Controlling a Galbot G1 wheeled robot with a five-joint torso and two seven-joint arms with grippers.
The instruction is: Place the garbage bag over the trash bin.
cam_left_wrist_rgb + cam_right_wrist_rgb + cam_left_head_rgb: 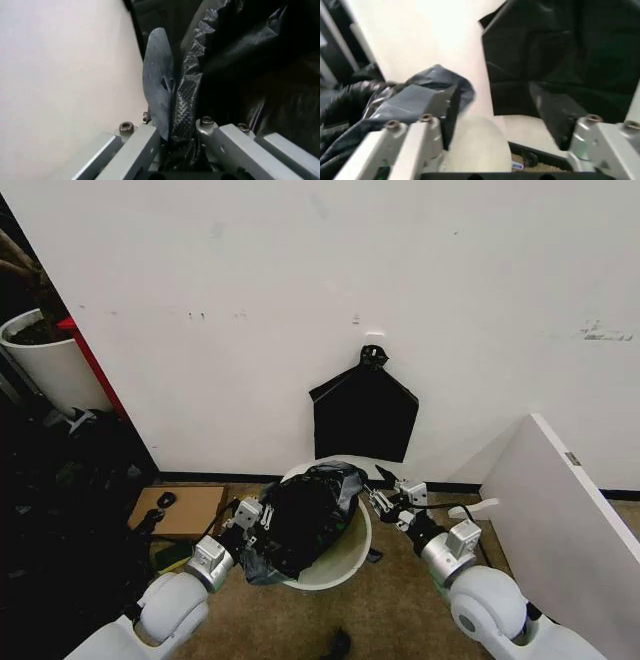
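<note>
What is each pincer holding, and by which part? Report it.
The left pincer grips the garbage bag by a bunched fold of its edge. The right pincer is open and holds nothing.

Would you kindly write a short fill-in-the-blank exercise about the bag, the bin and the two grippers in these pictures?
1. The left gripper is shut on the ____ garbage bag.
2. The bag lies bunched in the mouth of the ____ trash bin.
3. The right gripper, at the bin's rim, has its jaws ____.
4. A flat black bag bundle hangs on the ____ behind the bin.

Missing words: black; white; open; wall
</note>
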